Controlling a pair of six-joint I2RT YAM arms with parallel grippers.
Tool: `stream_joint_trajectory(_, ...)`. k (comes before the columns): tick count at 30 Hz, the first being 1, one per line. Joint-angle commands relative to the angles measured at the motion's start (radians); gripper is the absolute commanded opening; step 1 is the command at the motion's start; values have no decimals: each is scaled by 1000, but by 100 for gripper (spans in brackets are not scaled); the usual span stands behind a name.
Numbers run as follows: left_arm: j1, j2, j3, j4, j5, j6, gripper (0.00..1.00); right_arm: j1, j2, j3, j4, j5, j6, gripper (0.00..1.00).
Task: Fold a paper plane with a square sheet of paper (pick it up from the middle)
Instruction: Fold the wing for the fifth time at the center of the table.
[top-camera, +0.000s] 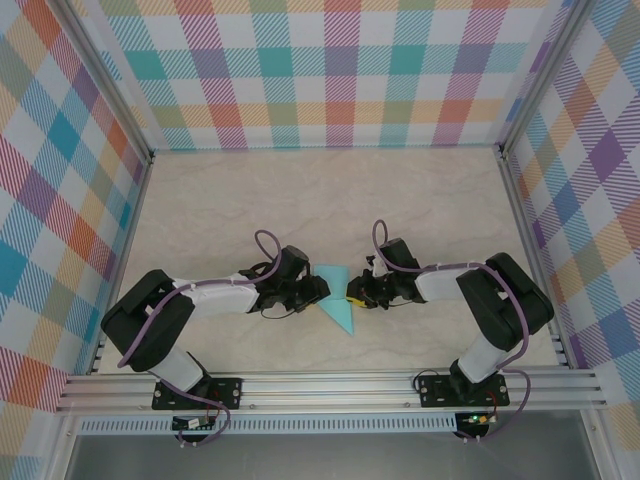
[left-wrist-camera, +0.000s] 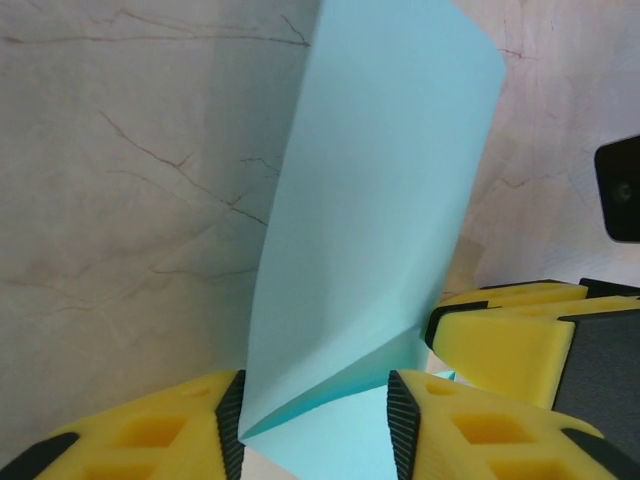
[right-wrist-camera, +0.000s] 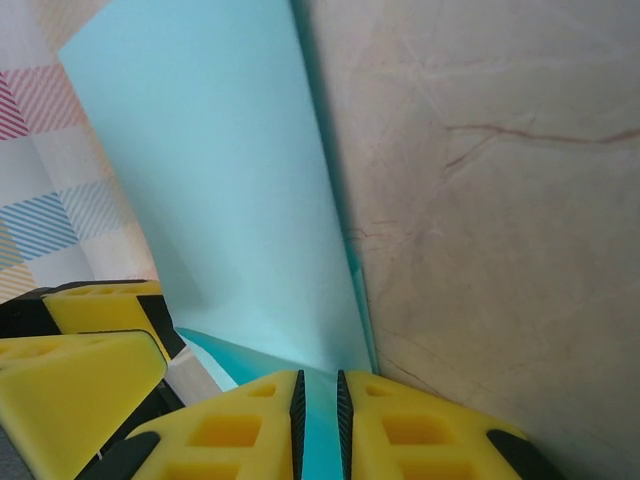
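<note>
The paper plane (top-camera: 337, 300) sits near the middle of the table (top-camera: 230, 200), a light cyan piece with its broad end toward the far wall and its tip toward the arm bases. The left tool (top-camera: 322, 290) meets it from the left and the right tool (top-camera: 352, 292) from the right, the two close together with the paper between them. In the left wrist view the paper rises from between the yellow fingers (left-wrist-camera: 150, 435) as a tall curved sheet with a diagonal crease low down, the marbled table behind it. The left tool's jaws stand partly apart, with the paper's lower edge lying in the gap and reaching the black pad on the left; whether either pad presses on it I cannot tell. A yellow finger of the right tool shows just beside the paper at the right of that view. In the right wrist view the right tool's jaws are drawn almost together, leaving a thin slot with the cyan paper seen in it, but they have not yet closed on the plane. The sheet stretches away upward from there, and the left tool's yellow fingers lie close at the lower left. Plaid walls (top-camera: 340, 70) enclose the table
</note>
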Motion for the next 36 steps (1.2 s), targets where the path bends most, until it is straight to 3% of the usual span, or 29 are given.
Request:
stream_joint_trajectory(1, -17, -2, 4, 33, 6, 0, 38, -13, 1, -24, -19, 10, 3, 20)
stream_joint_trajectory(15, -18, -13, 10, 21, -21, 57, 7, -20, -94, 65, -253, 104, -100, 28)
stream_joint_trajectory(24, -17, -17, 25, 12, -19, 50, 3, 11, -362, 36, -410, 263, -246, 37)
stream_joint_trajectory(27, -17, -15, 31, 7, -19, 47, 3, 74, -430, 5, -389, 305, -297, 37)
stream_joint_trajectory(32, -17, -10, 41, -3, -13, 49, 3, 268, -443, -8, -378, 519, -361, 40)
stream_joint_trajectory(36, -17, -10, 48, -10, -11, 46, 3, 405, -435, -56, -258, 665, -418, 44)
